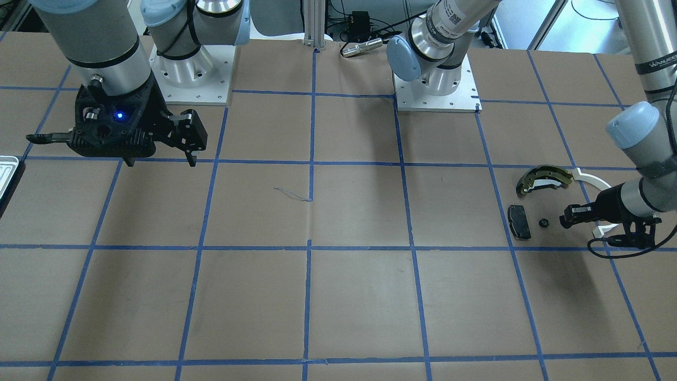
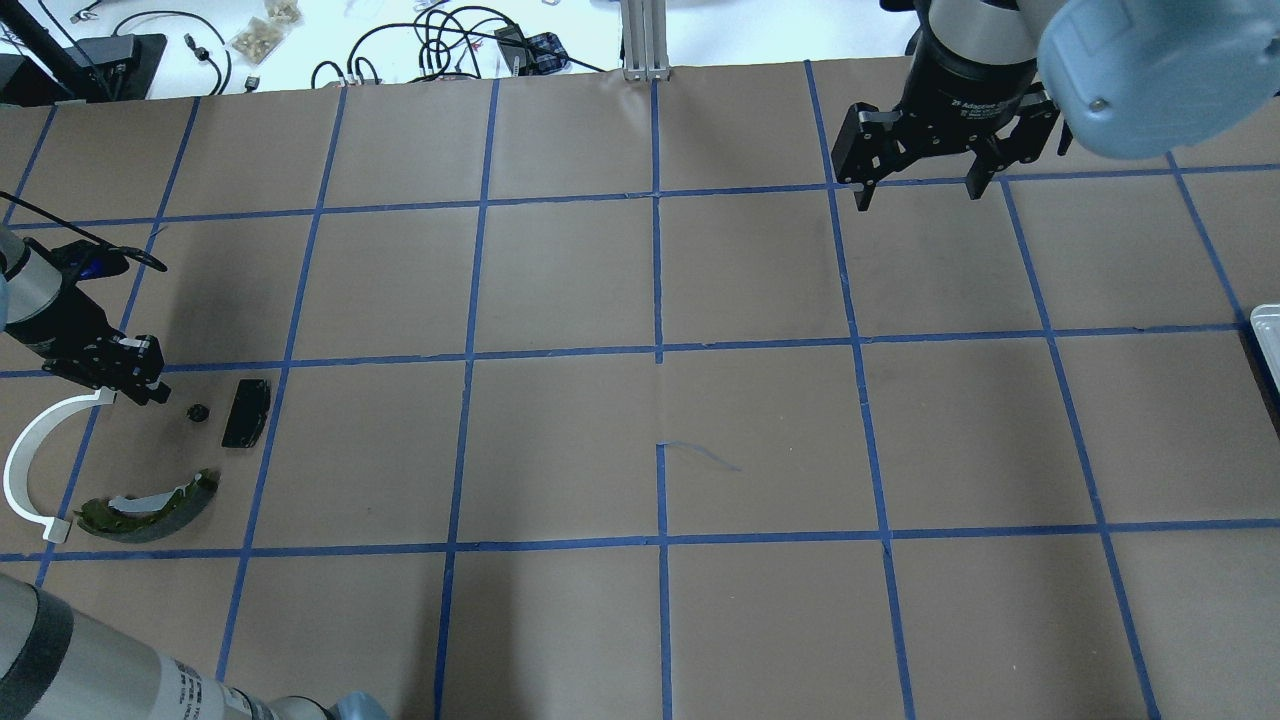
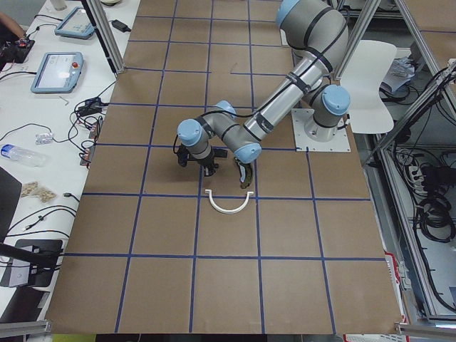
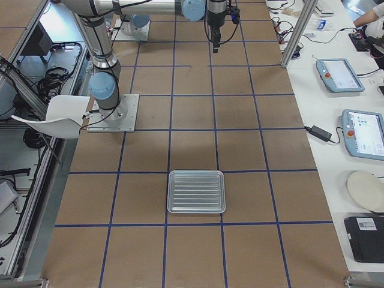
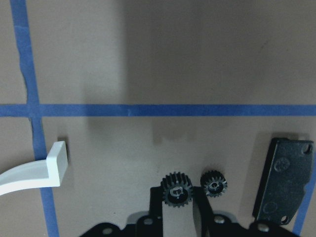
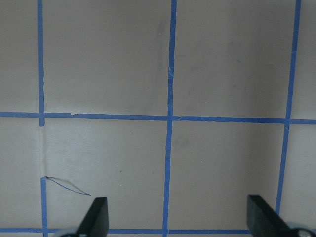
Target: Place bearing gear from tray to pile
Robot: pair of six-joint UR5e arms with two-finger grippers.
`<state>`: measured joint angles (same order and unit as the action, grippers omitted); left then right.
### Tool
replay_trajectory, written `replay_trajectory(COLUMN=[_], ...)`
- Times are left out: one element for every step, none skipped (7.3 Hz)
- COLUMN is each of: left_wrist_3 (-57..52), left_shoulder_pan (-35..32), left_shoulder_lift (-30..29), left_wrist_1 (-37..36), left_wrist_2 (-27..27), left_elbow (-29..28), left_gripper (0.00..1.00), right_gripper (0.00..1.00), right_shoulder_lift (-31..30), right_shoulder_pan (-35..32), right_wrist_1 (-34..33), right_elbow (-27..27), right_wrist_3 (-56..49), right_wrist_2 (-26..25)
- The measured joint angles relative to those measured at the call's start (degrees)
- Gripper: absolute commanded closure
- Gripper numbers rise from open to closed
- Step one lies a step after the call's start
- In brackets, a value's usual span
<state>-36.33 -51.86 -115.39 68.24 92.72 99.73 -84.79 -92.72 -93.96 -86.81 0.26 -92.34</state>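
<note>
A small black toothed bearing gear (image 5: 176, 186) sits pinched between the narrowed fingers of the left gripper (image 5: 177, 196), low over the brown paper-covered table (image 1: 338, 296). Just beside it to the wrist view's right, a second black gear (image 5: 213, 183) lies on the paper. A black rectangular pad (image 5: 284, 180) lies beyond that. A white curved arc strip (image 5: 34, 170) lies on the other side, and an olive-gold curved brake shoe (image 1: 545, 177) is near. The pale ridged metal tray (image 4: 196, 192) lies well apart, at the far end. The right gripper (image 2: 920, 195) hangs spread wide, holding nothing.
</note>
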Motion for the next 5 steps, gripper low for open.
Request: replay_trajectory(left_wrist_3=[0.05, 0.01, -0.08, -0.1, -0.09], left_shoulder_pan=[-0.09, -0.13, -0.16, -0.15, -0.06], left_shoulder_lift=[-0.05, -0.11, -0.18, -0.22, -0.25], left_wrist_1=[-0.01, 0.04, 0.06, -0.01, -0.06], left_wrist_2=[0.0, -0.14, -0.22, -0.14, 0.02], left_elbow=[0.35, 0.5, 0.74, 1.22, 1.6], left_gripper=[1.0, 1.0, 0.87, 0.83, 0.82], right_gripper=[0.0, 0.0, 0.0, 0.0, 0.0], right_shoulder_lift=[0.03, 0.05, 0.06, 0.06, 0.06], right_shoulder_pan=[0.0, 0.0, 0.0, 0.0, 0.0], right_wrist_1=[0.0, 0.0, -0.02, -0.04, -0.02], right_elbow=[0.01, 0.04, 0.05, 0.06, 0.06], right_wrist_3=[0.0, 0.0, 0.0, 0.0, 0.0], right_wrist_2=[0.03, 0.04, 0.05, 0.05, 0.05])
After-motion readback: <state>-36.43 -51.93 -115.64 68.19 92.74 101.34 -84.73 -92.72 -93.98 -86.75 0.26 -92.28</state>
